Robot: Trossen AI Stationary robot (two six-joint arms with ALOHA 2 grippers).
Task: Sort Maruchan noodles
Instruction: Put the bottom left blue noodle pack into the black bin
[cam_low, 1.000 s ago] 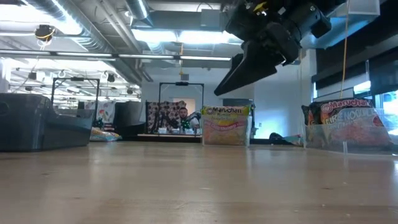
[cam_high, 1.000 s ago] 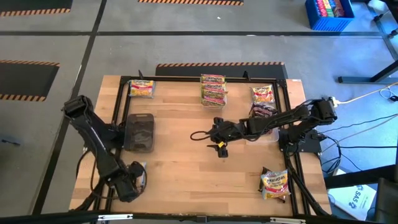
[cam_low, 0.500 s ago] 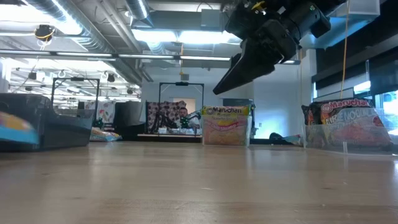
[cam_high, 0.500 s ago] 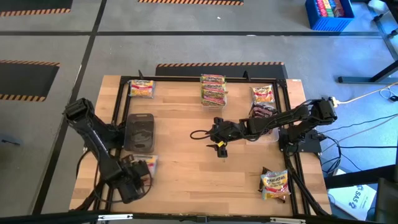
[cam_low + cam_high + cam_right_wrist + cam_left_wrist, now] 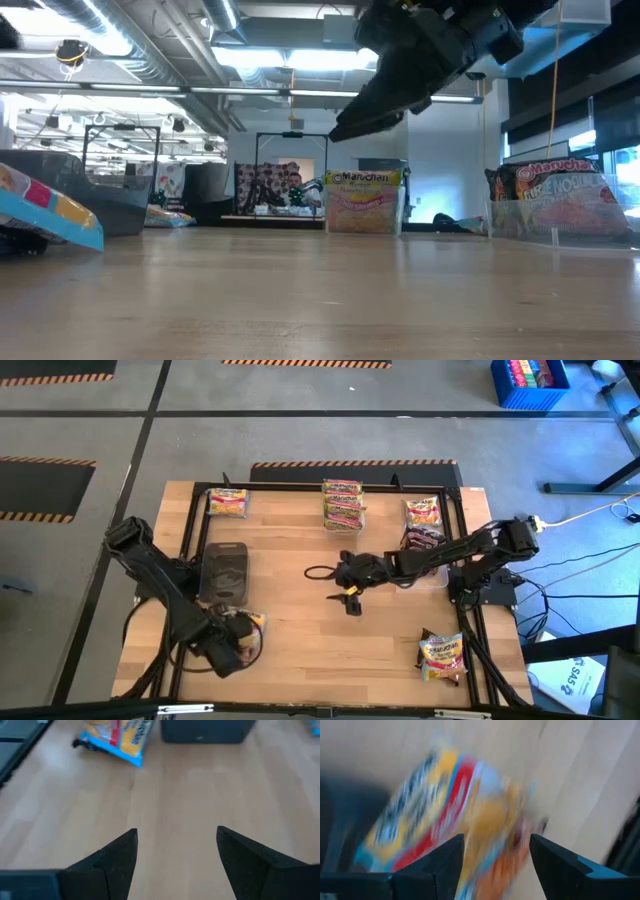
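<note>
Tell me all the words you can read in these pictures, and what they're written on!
"Maruchan": on the yellow-green packet standing at the back of the table, low view.
"Maruchan": partly cut off, on the dark packet in the clear tub at the right, low view.
Every other packet's print is too small or blurred to read.

A dark tub (image 5: 224, 571) sits on the wooden table (image 5: 300, 630); a blue crate (image 5: 528, 382) stands on the floor.
</note>
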